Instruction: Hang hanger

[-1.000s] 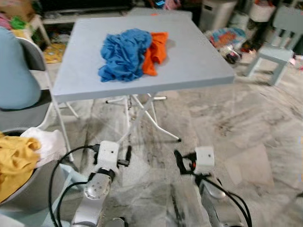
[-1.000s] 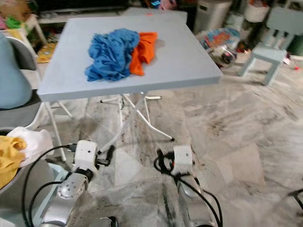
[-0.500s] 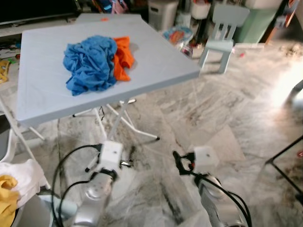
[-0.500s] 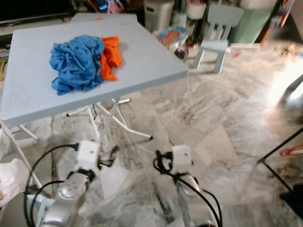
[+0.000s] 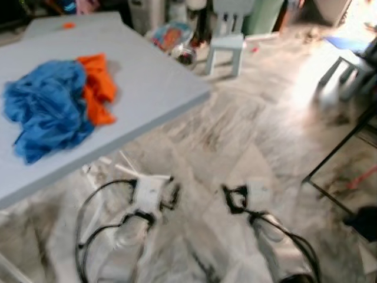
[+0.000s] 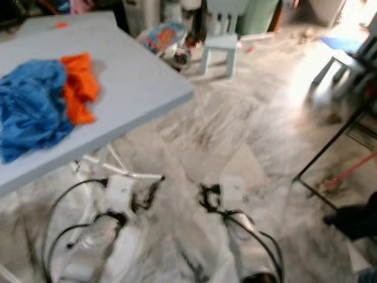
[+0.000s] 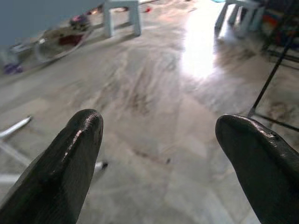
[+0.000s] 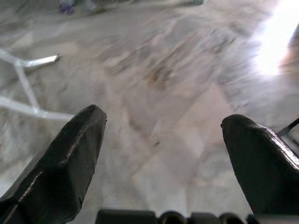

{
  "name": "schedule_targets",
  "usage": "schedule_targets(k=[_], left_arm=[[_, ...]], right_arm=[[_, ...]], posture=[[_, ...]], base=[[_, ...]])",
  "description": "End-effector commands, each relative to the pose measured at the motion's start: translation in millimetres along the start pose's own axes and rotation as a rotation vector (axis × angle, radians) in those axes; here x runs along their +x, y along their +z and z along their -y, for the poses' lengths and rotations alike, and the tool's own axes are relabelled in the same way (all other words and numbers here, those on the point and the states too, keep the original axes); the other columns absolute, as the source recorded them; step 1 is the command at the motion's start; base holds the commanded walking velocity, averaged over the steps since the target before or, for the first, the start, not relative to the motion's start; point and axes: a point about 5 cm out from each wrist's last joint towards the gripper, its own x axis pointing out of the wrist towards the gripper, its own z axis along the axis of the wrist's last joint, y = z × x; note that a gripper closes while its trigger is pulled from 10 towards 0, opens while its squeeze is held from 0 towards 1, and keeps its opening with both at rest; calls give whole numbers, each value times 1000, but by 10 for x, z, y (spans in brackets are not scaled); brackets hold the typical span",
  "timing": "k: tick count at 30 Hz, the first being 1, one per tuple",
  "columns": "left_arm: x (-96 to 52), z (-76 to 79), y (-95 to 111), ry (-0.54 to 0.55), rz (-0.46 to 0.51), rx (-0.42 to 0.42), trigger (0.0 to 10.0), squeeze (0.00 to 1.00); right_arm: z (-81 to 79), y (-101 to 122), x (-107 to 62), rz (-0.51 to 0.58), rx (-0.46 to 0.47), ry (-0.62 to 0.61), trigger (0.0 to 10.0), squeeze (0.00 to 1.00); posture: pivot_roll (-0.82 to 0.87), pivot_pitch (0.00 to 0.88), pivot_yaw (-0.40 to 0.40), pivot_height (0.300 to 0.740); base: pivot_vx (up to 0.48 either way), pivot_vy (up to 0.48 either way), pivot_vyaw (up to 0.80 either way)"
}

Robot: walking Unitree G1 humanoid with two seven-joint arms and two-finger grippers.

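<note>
A thin pink-red piece (image 6: 349, 173), possibly a hanger, lies low at the far right beside a black rack frame (image 5: 337, 152); blur hides its shape. Both arms are held low in front of me over the marble floor. My left gripper (image 5: 172, 197) is open, its fingers (image 7: 70, 163) wide apart with only floor between them. Likewise open and holding nothing is my right gripper (image 5: 228, 199), whose fingers (image 8: 65, 163) are also spread. Neither gripper is close to the pink-red piece.
A grey folding table (image 5: 150, 76) at the left carries a blue cloth (image 5: 44, 112) and an orange cloth (image 5: 97, 88). A small pale chair (image 5: 227, 35) and clutter stand at the back. A stool (image 5: 347, 65) stands at the far right in glare.
The whole picture has swung: the camera turned right, so the table slid left and the black rack came closer in view. Both arms have swung round too, fingers still open.
</note>
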Motion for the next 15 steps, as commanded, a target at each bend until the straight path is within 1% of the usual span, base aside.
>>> schedule_targets(k=[1, 2, 5, 11, 15], left_arm=[[-27, -26, -63, 1, -32, -12, 10000, 0], [-20, -12, -64, -4, -34, -30, 10000, 0], [-15, -5, -63, -5, -38, -29, 10000, 0], [7, -2, -56, -9, -43, -38, 10000, 0], [11, -41, -40, -13, -43, -41, 10000, 0]], right_arm=[[-54, -8, 6, -4, 12, 15, 10000, 0], [-48, 1, 14, -3, 11, 13, 10000, 0], [-43, 12, 20, -1, 11, 12, 10000, 0], [-19, 41, 42, 8, 14, 14, 10000, 0], [-15, 51, 51, 12, 15, 13, 10000, 0]], posture=[[88, 152, -50, 740], [85, 153, -53, 740], [85, 154, -56, 740], [89, 156, -64, 740], [92, 159, -55, 740]], base=[[356, 0, -756], [0, 0, -750], [0, 0, -746], [0, 0, 0], [0, 0, 0]])
